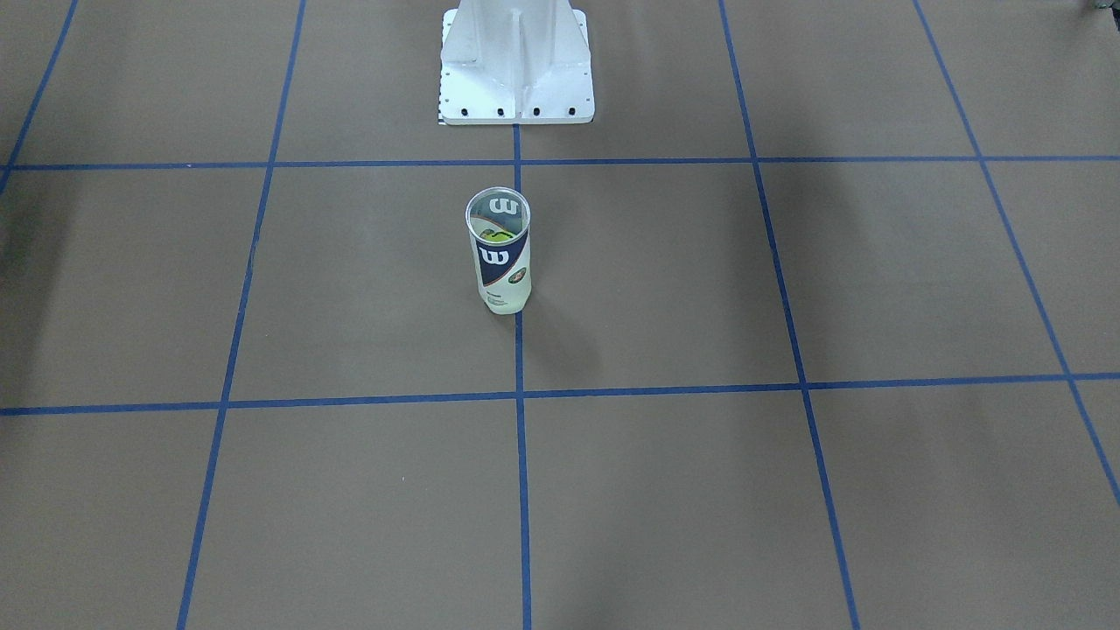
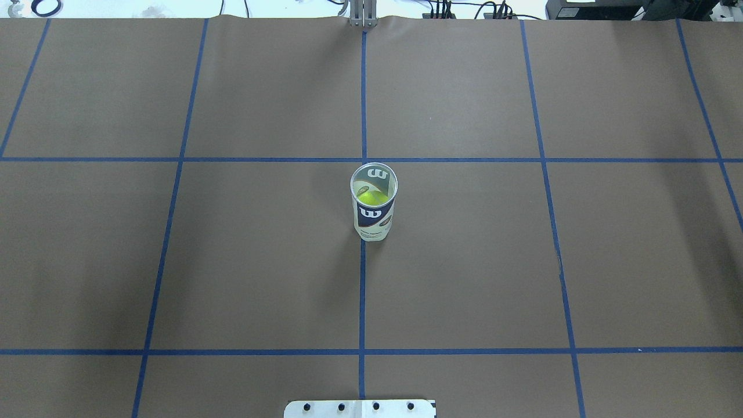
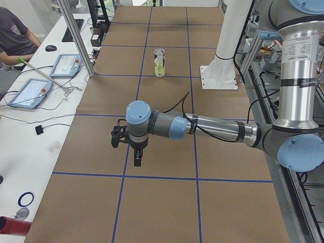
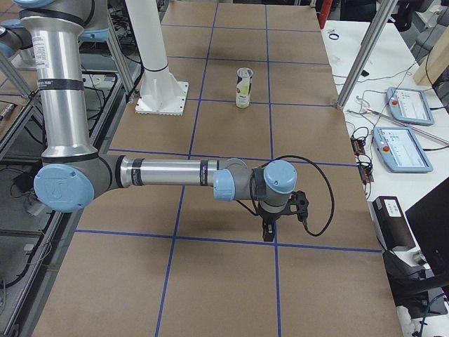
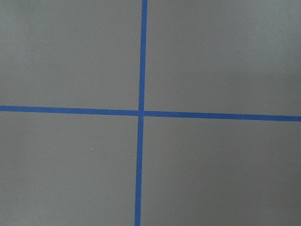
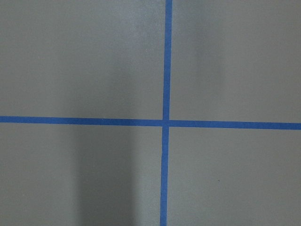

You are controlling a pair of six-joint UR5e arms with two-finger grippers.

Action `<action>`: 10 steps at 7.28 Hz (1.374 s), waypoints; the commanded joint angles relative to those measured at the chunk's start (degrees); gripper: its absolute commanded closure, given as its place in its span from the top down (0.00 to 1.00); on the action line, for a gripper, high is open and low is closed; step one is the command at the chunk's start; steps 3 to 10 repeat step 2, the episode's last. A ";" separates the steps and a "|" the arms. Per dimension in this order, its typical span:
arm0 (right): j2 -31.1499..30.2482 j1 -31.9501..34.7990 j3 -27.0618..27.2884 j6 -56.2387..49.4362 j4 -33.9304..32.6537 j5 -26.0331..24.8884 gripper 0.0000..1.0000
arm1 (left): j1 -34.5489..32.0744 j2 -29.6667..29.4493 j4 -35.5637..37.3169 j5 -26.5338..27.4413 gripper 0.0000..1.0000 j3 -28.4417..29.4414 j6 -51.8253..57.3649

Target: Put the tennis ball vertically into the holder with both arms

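Holder (image 2: 374,217), where?
– Upright, mid worktop (image 2: 232,261), standing on the centre blue tape line (image 2: 362,290), out in front of the white base (image 1: 516,79). Open mouth facing up.
– Contents?
– Yellow-green tennis ball (image 2: 372,198) inside, seen through the mouth.
– And the left end effector (image 3: 137,159)?
– Hangs pointing down over a tape crossing at its end of the worktop, well apart from the holder. Side view only, can't tell if the fingers are spread or together.
– And the right end effector (image 4: 268,228)?
– Same at the opposite end. Can't tell either.
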 commanded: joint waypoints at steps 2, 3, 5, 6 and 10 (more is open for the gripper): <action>0.39 -0.69 0.23 -0.10 -1.55 0.05 1.00 | 0.19 0.27 -0.07 1.03 1.00 0.49 0.15; 0.39 -0.69 0.23 -0.10 -1.55 0.05 1.00 | 0.19 0.27 -0.07 1.03 1.00 0.49 0.15; 0.39 -0.69 0.23 -0.10 -1.55 0.05 1.00 | 0.19 0.27 -0.07 1.03 1.00 0.49 0.15; 0.39 -0.69 0.23 -0.10 -1.55 0.05 1.00 | 0.19 0.27 -0.07 1.03 1.00 0.49 0.15; 0.39 -0.69 0.23 -0.10 -1.55 0.05 1.00 | 0.19 0.27 -0.07 1.03 1.00 0.49 0.15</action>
